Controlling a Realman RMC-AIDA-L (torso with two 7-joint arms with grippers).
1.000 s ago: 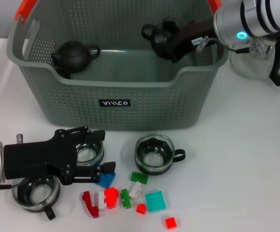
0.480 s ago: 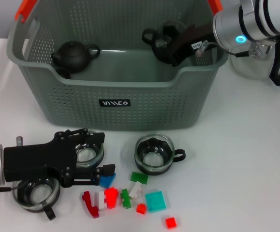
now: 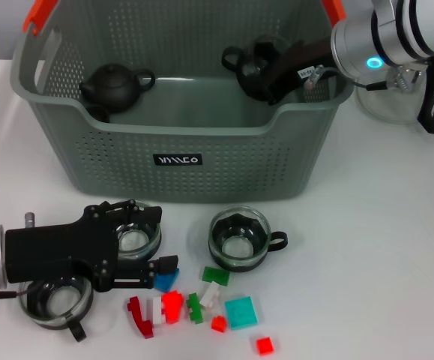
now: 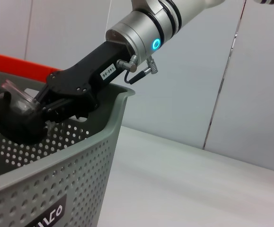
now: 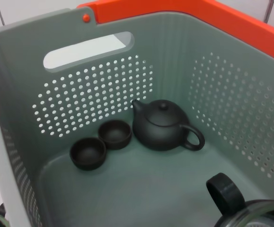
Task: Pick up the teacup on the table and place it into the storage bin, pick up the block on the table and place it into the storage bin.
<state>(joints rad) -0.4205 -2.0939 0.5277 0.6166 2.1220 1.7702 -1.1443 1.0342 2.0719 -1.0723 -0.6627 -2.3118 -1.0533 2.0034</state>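
Right hand (image 3: 255, 69) holds a black-handled glass teacup (image 3: 248, 64) inside the grey-green perforated storage bin (image 3: 202, 142).

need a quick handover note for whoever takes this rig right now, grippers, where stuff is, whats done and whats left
Right gripper: over the storage bin, shut on a glass teacup with a black holder, not yet released.
Left gripper: low over the table in front of the bin, around a glass teacup next to the blue block; wide open, holding nothing.
In the bin: black teapot, two small dark cups.
On the table: two more glass teacups and the scattered blocks.
Done: one teacup carried over the bin.
Left: release it, then bin the other teacups and the blocks.
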